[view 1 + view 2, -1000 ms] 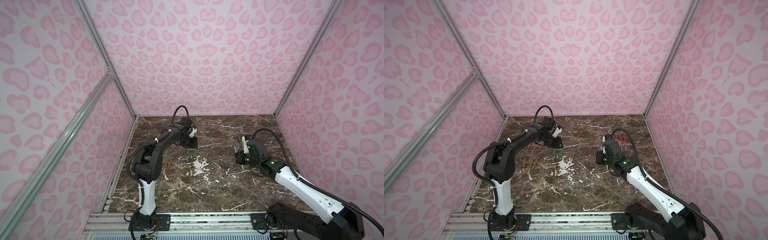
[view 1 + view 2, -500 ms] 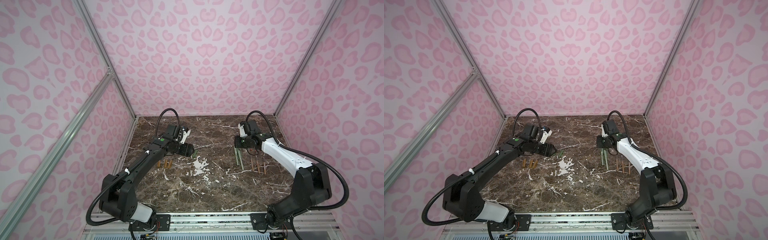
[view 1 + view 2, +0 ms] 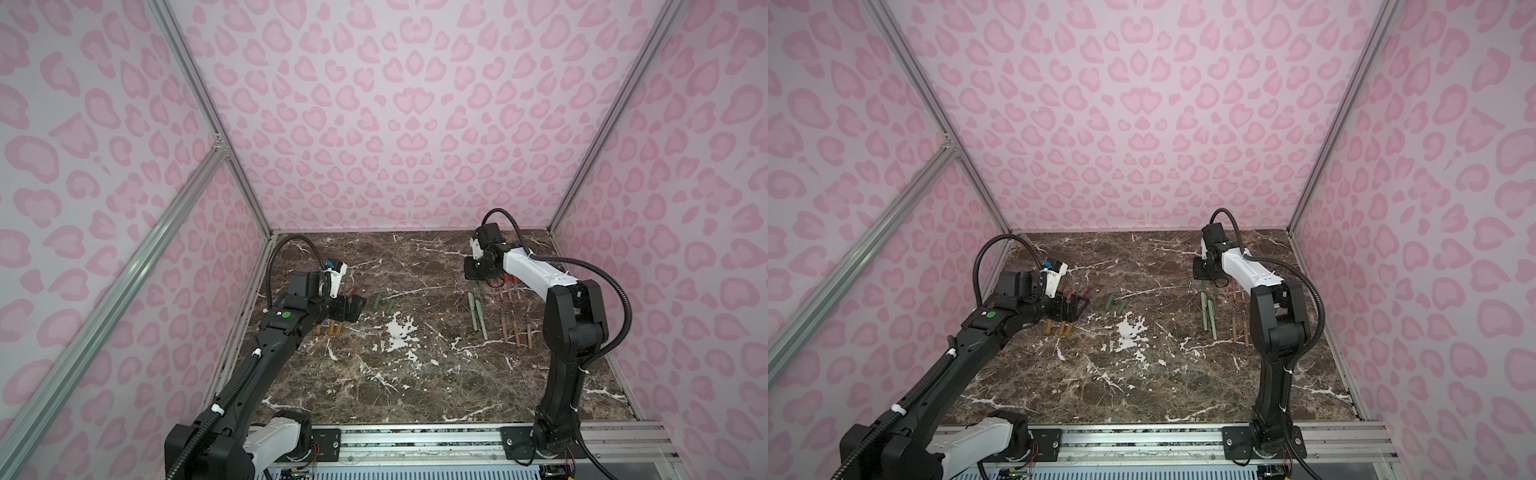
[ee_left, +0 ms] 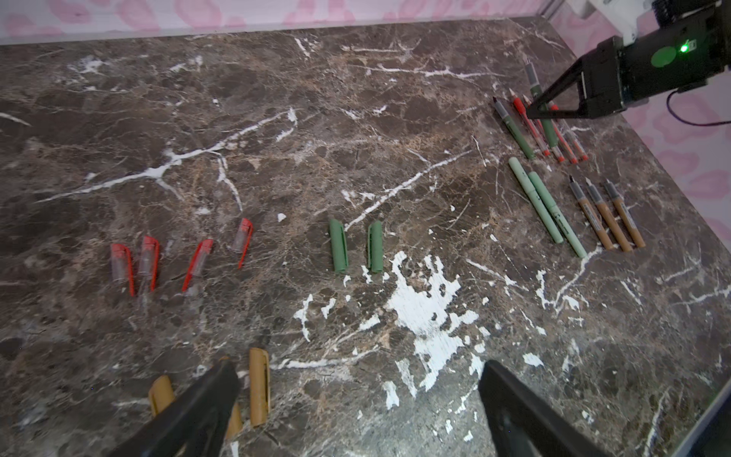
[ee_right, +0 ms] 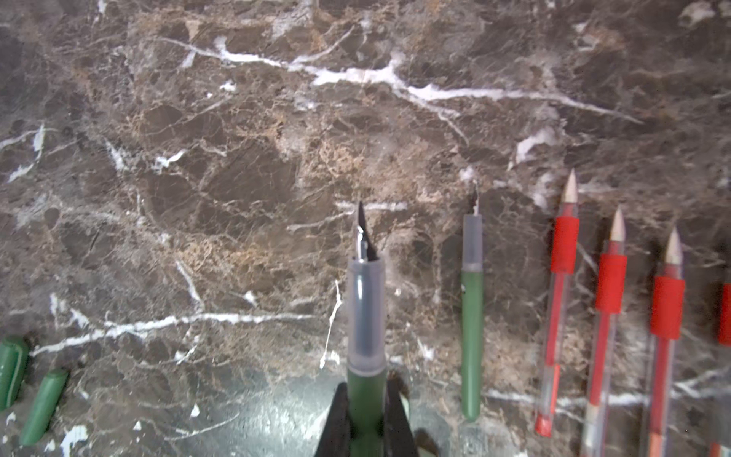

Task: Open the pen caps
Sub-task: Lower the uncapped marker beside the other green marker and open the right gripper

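My left gripper (image 4: 360, 399) stands open and empty high over the table's left side, in both top views (image 3: 353, 309) (image 3: 1077, 307). Below its fingers (image 4: 213, 391) lie tan pen caps (image 4: 259, 385). Several red pen caps (image 4: 149, 261) and two dark green pen caps (image 4: 339, 245) (image 3: 377, 302) lie further out. My right gripper (image 5: 366, 427) (image 3: 478, 272) is shut on an uncapped dark green pen (image 5: 366, 312), nib pointing away, at the back right. A second dark green pen (image 5: 472, 316) lies next to it.
Uncapped red pens (image 5: 557, 300) (image 3: 507, 291), two long pale green pens (image 4: 546, 205) (image 3: 478, 316) and three tan pens (image 4: 609, 215) (image 3: 515, 328) lie in rows on the right of the marble table (image 3: 415, 374). Pink patterned walls close in three sides.
Both arms moved. My left gripper opened wide and pulled back to the left. The right gripper carried the dark green pen to the back right.
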`<move>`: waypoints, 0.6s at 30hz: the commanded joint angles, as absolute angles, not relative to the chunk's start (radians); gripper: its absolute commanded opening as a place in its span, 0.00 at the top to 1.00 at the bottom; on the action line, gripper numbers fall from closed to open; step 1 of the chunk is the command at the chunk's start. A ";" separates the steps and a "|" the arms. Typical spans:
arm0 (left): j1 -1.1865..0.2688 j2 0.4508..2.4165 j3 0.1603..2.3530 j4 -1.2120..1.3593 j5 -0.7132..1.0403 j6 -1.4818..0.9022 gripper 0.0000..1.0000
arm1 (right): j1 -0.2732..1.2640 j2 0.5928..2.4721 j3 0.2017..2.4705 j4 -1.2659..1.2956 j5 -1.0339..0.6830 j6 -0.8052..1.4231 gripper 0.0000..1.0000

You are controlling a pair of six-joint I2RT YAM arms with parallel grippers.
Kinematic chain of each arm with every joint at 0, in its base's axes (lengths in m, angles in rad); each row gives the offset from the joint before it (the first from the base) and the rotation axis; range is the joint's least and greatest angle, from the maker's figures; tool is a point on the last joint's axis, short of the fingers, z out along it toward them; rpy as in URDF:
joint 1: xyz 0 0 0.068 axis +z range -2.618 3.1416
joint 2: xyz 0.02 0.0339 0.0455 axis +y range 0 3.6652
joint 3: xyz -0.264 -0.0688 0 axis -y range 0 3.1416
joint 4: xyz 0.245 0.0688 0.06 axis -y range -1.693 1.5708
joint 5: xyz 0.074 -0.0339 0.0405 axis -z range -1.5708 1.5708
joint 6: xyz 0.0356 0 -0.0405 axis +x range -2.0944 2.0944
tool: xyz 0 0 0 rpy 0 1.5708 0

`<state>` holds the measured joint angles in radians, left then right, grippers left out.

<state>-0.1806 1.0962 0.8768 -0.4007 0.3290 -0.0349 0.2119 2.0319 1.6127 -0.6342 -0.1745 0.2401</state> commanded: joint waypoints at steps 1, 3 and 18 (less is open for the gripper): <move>-0.130 1.057 0.857 -0.321 0.384 -0.055 0.02 | 0.202 2.099 1.670 -0.677 -0.169 0.214 0.99; -0.097 1.046 0.851 -0.319 0.397 -0.060 0.02 | 0.201 2.143 1.723 -0.704 -0.169 0.207 0.97; 0.028 1.028 0.853 -0.310 0.451 -0.098 0.02 | 0.189 2.286 1.832 -0.753 -0.119 0.184 0.97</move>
<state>0.0261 1.0302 0.8581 -0.3424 0.4236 -0.0879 0.1902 2.2761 1.8271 -0.7334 -0.1535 0.2012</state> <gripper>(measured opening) 0.976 0.098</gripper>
